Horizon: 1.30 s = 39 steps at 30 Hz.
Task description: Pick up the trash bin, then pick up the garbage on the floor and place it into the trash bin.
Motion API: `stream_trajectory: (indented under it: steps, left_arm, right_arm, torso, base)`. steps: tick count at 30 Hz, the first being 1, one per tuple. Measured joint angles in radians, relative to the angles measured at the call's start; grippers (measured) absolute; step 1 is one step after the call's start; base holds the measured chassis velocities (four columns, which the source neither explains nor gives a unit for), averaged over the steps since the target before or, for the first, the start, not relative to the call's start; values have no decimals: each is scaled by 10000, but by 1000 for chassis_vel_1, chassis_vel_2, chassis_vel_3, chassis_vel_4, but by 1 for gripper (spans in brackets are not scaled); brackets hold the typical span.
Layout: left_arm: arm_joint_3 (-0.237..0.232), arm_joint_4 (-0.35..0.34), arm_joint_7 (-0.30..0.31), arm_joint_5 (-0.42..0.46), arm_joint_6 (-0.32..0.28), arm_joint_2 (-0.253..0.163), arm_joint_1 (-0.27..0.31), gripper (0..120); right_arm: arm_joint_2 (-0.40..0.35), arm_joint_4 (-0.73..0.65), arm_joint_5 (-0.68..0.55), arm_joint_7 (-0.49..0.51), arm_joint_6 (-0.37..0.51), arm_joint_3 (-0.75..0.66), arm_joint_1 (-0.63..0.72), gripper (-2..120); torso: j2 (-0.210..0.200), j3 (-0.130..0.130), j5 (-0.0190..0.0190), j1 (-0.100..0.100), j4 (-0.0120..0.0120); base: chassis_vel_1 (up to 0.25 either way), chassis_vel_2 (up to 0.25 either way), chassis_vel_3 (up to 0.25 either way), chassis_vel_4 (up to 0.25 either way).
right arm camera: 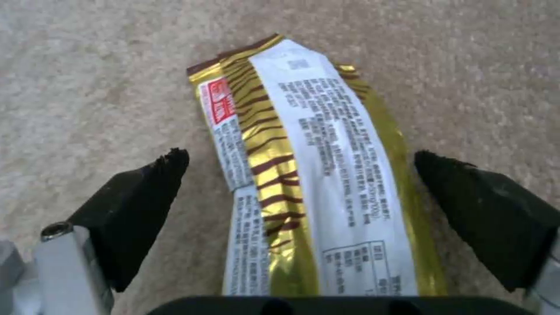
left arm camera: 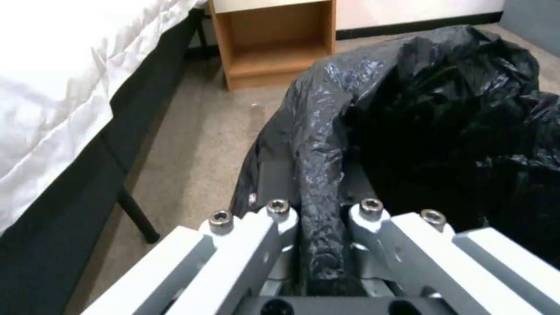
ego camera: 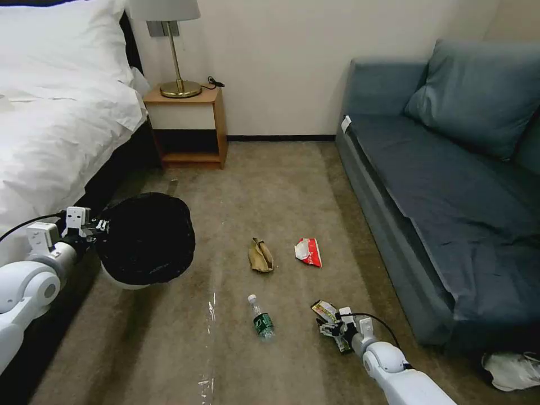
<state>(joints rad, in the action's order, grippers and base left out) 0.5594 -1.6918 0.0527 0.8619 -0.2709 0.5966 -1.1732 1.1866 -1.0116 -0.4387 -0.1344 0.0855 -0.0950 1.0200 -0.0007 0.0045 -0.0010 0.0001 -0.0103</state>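
The right arm reaches down low to the floor (ego camera: 281,185), close to the robot. Its right claw (right arm camera: 300,175) is wide open, with one black finger on each side of the gold and white snack wrapper (right arm camera: 303,183). The fingers are not touching the wrapper, which lies flat on the carpet.

Just beside it lies the clear bottle (ego camera: 261,319) with the green label. A bit farther away are the brown paper bag (ego camera: 261,256) and the red-and-white packet (ego camera: 309,251).

The left arm is held out beside the bed (ego camera: 56,124). Its left claw (left arm camera: 318,210) is squeezed tight on the black bag rim of the trash bin (ego camera: 147,239), holding the bin up off the floor.
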Motion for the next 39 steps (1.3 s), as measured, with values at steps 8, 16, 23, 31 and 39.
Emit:
stream_trajectory:
  steps: [8,16,23,31,39]
  left_arm:
    - [-275,235,-48,-80,35,89,293,4]
    - [-491,391,-76,-26,37,76,627,4]
    - [-789,515,-76,-7,38,130,936,4]
    - [-1164,676,-68,-35,38,257,1306,4]
    - [-1456,807,-90,-64,46,360,1643,4]
  right_arm:
    - [-6,120,-46,-125,-148,-39,-26,74]
    - [47,351,-25,-313,-274,-77,-79,47]
    - [38,363,-25,-439,-339,-139,-36,19]
    - [-299,-339,-44,-456,-172,-162,267,0]
    - [-980,-1964,-148,-170,166,-261,585,0]
  torso:
    - [1,-1,-11,0,-9]
    - [1,-2,-11,0,-7]
    - [1,-1,7,0,4]
    - [0,3,10,0,5]
    - [0,1,1,0,1]
  base:
    - [0,0,0,0]
    - [0,0,0,0]
    - [0,0,0,0]
    - [0,0,0,0]
    - [0,0,0,0]
